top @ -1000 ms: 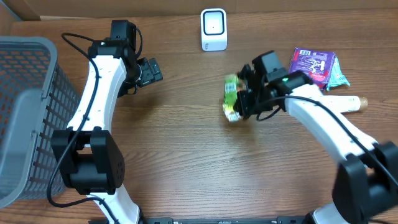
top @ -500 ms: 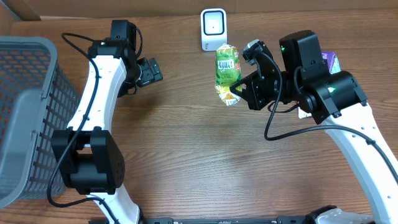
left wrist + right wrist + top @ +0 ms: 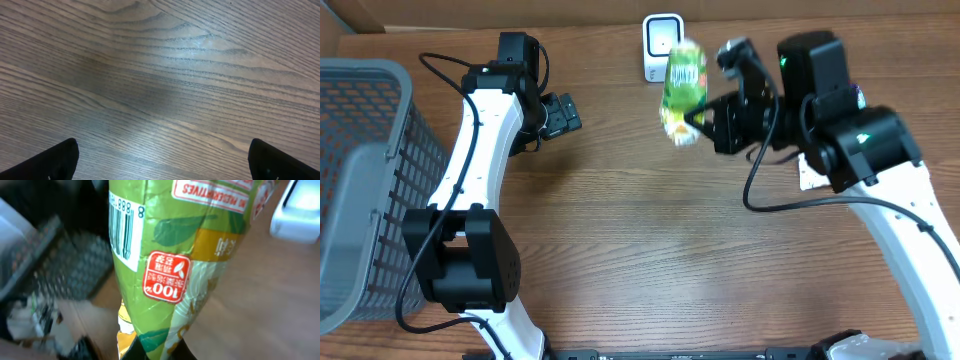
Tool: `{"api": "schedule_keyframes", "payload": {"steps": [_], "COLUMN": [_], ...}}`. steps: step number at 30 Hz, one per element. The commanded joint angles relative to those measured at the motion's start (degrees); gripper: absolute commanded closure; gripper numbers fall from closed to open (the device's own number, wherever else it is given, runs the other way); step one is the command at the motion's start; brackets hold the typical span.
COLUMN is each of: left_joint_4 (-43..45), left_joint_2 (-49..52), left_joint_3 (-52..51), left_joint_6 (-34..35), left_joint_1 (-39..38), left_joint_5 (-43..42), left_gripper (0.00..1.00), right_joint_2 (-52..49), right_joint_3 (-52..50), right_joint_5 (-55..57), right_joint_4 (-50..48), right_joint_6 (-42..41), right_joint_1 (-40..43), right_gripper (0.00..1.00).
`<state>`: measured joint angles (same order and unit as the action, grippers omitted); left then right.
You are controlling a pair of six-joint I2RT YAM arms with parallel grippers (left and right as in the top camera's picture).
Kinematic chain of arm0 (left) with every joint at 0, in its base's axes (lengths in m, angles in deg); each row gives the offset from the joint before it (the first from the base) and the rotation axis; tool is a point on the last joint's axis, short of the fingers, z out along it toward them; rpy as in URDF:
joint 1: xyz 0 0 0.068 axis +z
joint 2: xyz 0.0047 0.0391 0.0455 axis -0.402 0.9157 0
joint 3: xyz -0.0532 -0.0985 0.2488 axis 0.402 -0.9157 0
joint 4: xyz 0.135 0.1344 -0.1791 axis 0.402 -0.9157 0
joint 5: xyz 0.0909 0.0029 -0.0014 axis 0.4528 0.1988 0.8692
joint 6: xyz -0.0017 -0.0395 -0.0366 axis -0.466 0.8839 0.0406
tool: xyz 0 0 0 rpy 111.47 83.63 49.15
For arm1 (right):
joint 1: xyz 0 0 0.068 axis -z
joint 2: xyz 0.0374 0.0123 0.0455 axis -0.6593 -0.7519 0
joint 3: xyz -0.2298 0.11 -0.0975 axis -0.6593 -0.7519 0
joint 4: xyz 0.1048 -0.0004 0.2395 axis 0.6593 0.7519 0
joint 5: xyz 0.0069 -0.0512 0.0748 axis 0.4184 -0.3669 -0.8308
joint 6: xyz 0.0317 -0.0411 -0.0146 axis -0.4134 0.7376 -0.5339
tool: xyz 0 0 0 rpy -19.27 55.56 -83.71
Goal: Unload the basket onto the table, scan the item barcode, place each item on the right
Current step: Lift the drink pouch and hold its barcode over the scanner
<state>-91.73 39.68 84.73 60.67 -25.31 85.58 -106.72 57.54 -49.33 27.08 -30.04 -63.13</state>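
Right gripper (image 3: 698,120): clamped on the lower end of the green packet (image 3: 682,80).
Green packet: raised, overlapping the white scanner (image 3: 655,40) from overhead; barcode (image 3: 125,235) visible.
Left gripper (image 3: 566,112): fingers wide apart, holding nothing.

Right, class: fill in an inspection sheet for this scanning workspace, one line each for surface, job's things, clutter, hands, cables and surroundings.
surface: wooden table, bare in the middle.
job's things: green packet held up by the white scanner; its barcode shows in the right wrist view.
clutter: a white item's end and a bit of the purple and teal packets show around the right arm, which hides part of the table's right side.
hands: left hand open, empty, over bare wood; right hand shut on the packet's end.
cables: black cable loops off the right arm; another runs along the left arm.
surroundings: grey mesh basket at the left edge.
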Motion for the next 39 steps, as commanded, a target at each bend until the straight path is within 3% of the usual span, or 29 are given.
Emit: {"api": "schedule_keyframes", "payload": {"steps": [1, 8, 10, 13, 14, 19, 26, 32, 35, 39], "left_joint_4": [0.0, 0.0, 0.0, 0.0, 0.0, 0.0, 0.0, 0.0, 0.0, 0.0], "left_joint_2": [-0.7, -0.7, -0.7, -0.7, -0.7, -0.7, -0.7, -0.7, -0.7, -0.7], "left_joint_3": [0.3, 0.3, 0.3, 0.3, 0.3, 0.3, 0.3, 0.3, 0.3, 0.3], "left_joint_6": [0.6, 0.6, 0.6, 0.6, 0.6, 0.6, 0.6, 0.6, 0.6, 0.6], "left_joint_1": [0.1, 0.1, 0.1, 0.1, 0.1, 0.1, 0.1, 0.1, 0.1, 0.2], "left_joint_5": [0.8, 0.8, 0.8, 0.8, 0.8, 0.8, 0.8, 0.8, 0.8, 0.8], "left_gripper": [0.00, 0.00, 0.00, 0.00, 0.00, 0.00, 0.00, 0.00, 0.00, 0.01], "right_joint_2": [-3.1, -8.7, -9.3, -11.2, -13.4, -21.8, -40.7, -51.5, -55.4, -58.3], "right_joint_3": [11.9, 20.3, 20.4, 20.4, 20.4, 20.4, 20.4, 20.4, 20.4, 20.2], "right_joint_5": [-2.8, -4.0, 3.7, 24.0, 34.0, 56.3, 85.5, 89.5, 88.6, 88.7], "right_joint_4": [-0.4, -0.9, -1.9, -3.2, -4.6, -11.9, -38.3, -61.3, -64.6, -64.5], "right_joint_6": [-4.3, -8.7, -8.4, -4.7, -1.0, 8.2, 36.7, 59.3, 65.6, 66.7], "right_joint_1": [-0.1, -0.1, -0.5, -2.5, -4.1, -7.6, -11.3, -9.6, -7.8, -5.9], "right_gripper": [0.97, 0.97, 0.97, 0.97, 0.97, 0.96, 0.96, 0.96, 0.96, 0.96]}}
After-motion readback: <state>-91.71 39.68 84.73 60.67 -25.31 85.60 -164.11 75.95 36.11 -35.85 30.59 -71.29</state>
